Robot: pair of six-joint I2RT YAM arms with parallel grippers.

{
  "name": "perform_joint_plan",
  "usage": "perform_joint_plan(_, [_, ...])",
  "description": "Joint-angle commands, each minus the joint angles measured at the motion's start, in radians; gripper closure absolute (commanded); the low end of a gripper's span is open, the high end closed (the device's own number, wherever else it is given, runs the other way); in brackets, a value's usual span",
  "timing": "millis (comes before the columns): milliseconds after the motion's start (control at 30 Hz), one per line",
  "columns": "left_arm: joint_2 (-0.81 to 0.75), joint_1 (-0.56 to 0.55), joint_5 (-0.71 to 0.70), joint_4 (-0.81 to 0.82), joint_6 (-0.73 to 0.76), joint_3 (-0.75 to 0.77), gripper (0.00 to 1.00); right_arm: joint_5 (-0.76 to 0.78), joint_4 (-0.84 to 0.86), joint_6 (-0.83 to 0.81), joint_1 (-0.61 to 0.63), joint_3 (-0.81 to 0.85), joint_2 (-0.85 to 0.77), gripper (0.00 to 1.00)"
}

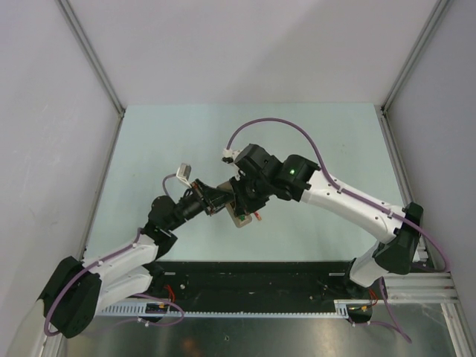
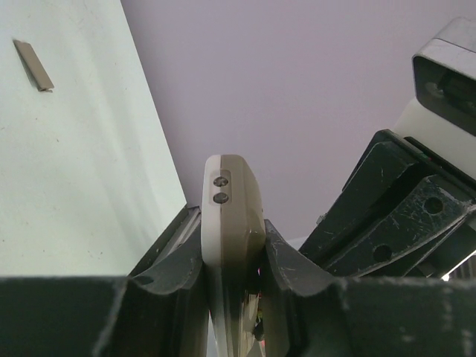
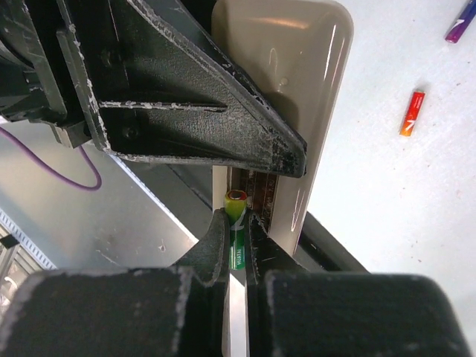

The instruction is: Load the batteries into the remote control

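Low in the left wrist view, the left gripper [image 2: 232,249] is clamping the stiff, probably slick remote control [image 2: 230,201] by its sides, while the right gripper [image 3: 236,223] is pinching the seemingly light, roll-prone green battery [image 3: 238,254] mid-body just beside it.

Pale green table [image 1: 171,141] enclosed by plain lilac-grey walls [image 1: 260,44].

Purple battery [image 3: 461,22] partly off-frame

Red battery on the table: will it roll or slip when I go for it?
The red battery is a slim cylinder lying flat on the table, so a sideways nudge will probably roll it. Its smooth casing looks slippery; an off-centre pinch may squirt it out.
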Motion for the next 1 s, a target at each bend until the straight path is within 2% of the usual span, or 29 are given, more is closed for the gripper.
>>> perform_joint_plan(0, [-0.029, -0.002, 0.026, 0.052, 0.023, 0.026, 1.00, -0.031, -0.050, -0.030, -0.001, 0.053, 0.026, 1.00])
perform_joint_plan(667, [-0.076, -0.015, 0.022, 0.050, 0.012, 0.016, 1.00, -0.020, -0.064, -0.046, -0.027, 0.111, 0.078, 1.00])
perform_joint_plan(800, [-0.052, 0.002, -0.008, 0.046, 0.014, -0.014, 1.00, 0.038, -0.079, -0.047, -0.029, 0.126, 0.005, 1.00])
perform_joint_plan(933, [-0.029, 0.033, -0.017, 0.040, 0.026, -0.034, 1.00, 0.118, -0.050, -0.033, -0.085, 0.020, -0.090, 1.00])
perform_joint_plan(967, [-0.030, 0.043, -0.014, 0.038, 0.032, -0.036, 1.00, 0.177, -0.033, -0.036, -0.104, -0.011, -0.109, 1.00])
